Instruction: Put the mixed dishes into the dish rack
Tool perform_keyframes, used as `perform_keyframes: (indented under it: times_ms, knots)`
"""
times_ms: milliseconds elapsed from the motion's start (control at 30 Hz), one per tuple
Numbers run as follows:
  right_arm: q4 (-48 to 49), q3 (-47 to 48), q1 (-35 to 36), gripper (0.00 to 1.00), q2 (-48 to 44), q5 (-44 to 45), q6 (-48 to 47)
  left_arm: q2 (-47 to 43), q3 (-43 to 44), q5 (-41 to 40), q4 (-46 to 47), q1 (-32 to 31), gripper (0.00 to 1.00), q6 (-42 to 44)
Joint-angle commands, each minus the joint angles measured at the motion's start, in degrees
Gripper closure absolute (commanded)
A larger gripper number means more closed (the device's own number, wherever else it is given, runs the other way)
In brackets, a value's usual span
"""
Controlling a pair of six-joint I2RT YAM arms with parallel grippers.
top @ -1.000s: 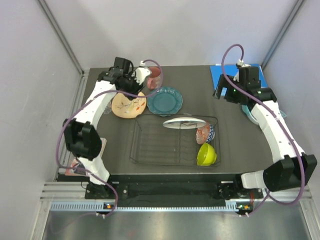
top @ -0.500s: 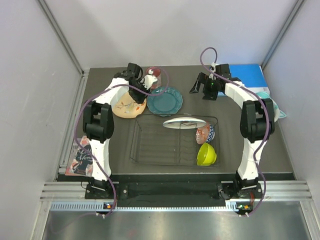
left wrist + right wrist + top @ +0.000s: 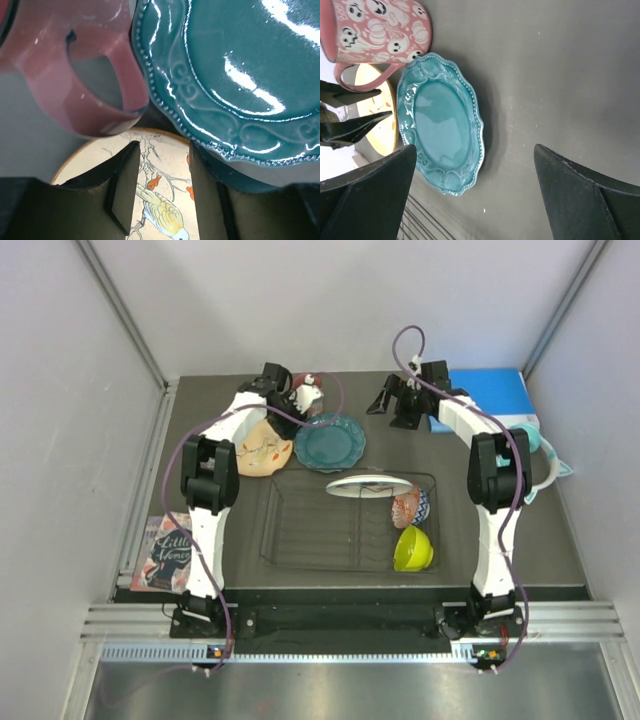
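Left hand: part-spread, pinching nothing, at 11 o'clock of worktop, tips just short of mug handle; little shifted in a second.
Right hand: spread wide, empty; swung from binder at 2 o'clock to 12 o'clock, near teal plate.
Mug, teal plate, floral plate: unmoved, outside rack.
White plate, pink bowl, green bowl: in rack, 3 o'clock side, as before.

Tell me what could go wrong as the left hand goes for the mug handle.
1. The left hand is open just short of the mug handle, right over the cream plate and beside the teal plate; a finger may knock either plate.
2. Gripped by the handle alone, the mug might tilt or slip.
3. The right hand hangs open close by, so the arms could crowd.
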Motion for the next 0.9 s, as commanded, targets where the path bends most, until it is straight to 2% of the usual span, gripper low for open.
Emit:
perform_keyframes:
  times_ms: [0, 333, 500, 633, 767, 867]
  knots:
    - [1.0, 2.6, 1.6, 0.0, 2.4, -2.1, 0.2, 0.7, 2.1, 2.1, 0.9, -0.8, 0.5, 1.2]
    - [-0.2, 6.1, 5.3, 0.01, 9.0, -4.0, 0.7, 2.2, 1.7, 1.3, 0.9, -0.9, 0.5, 2.2]
    - [1.1, 7.1, 6.6, 0.15, 11.6, -7.3, 2.7, 2.2, 1.6, 1.1, 1.1, -0.9, 0.5, 2.6]
    - [2.2, 6.9, 7.2, 0.18, 12.6, -8.9, 3.3, 1.9, 1.4, 2.2, 0.2, -0.9, 0.49, 2.8]
    - [4.5, 6.4, 7.5, 0.3, 13.9, -11.8, 5.4, 1.6, 0.4, 2.2, 0.5, -0.9, 0.5, 3.3]
    - [6.4, 6.2, 7.7, 0.35, 14.7, -14.4, 6.6, 1.6, -0.1, 2.0, 0.6, -0.8, 0.5, 3.5]
